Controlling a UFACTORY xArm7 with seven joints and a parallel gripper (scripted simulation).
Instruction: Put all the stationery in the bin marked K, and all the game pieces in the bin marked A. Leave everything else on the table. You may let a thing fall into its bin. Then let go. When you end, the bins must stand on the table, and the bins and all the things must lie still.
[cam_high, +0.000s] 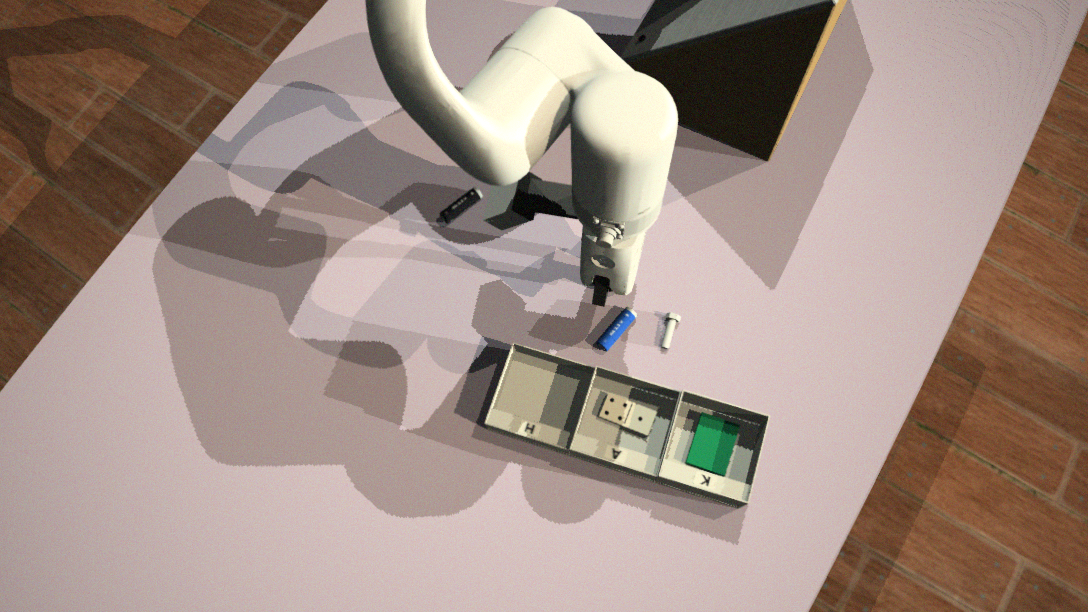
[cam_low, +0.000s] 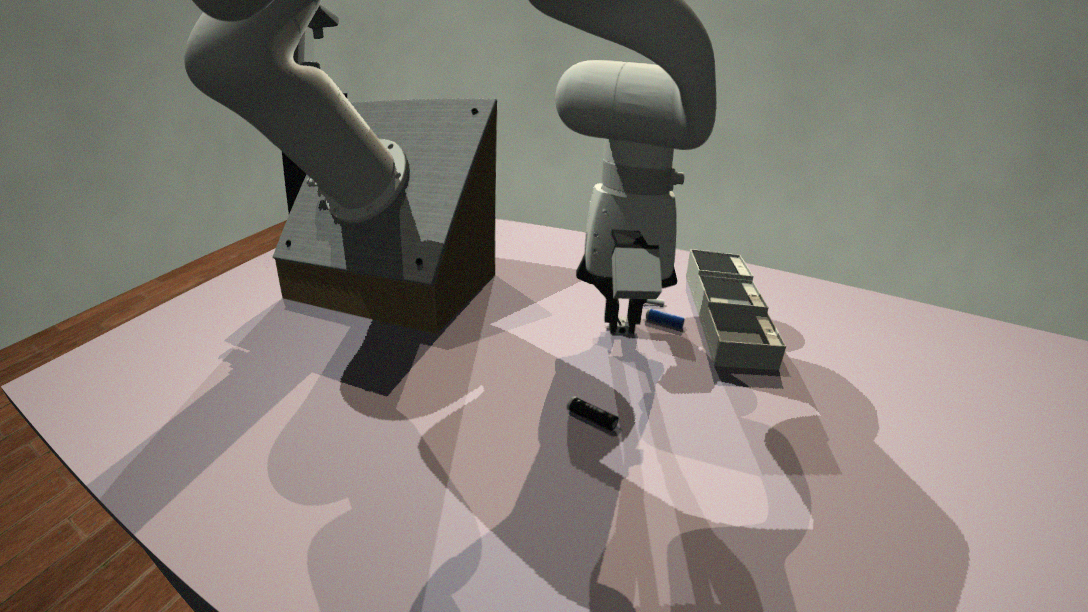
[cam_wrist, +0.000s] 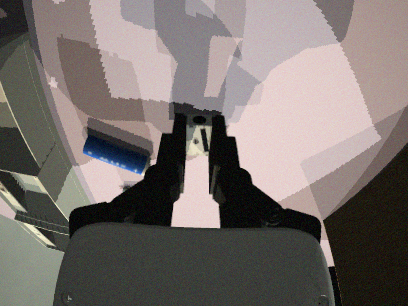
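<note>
Pinching small pale piece (cam_wrist: 199, 140) between fingertips of gripper (cam_wrist: 199, 143), low at the table (cam_high: 228, 456); dark dot and slot on its face, identity unclear — sharpener or die at a guess. Grasp step in hand, lift not yet done. Just beside: blue battery (cam_wrist: 115, 153), then bolt (cam_high: 668, 328); both non-targets, leave alone. Next: raise straight up clear of battery, carry over bin row. If stationery, bin K (cam_high: 753, 456), green block (cam_high: 712, 445) already in; if game piece, bin A (cam_high: 608, 453) with domino (cam_high: 614, 410). Bin H (cam_high: 502, 376) unused. Black battery (cam_high: 459, 205) farther off, also stays.
</note>
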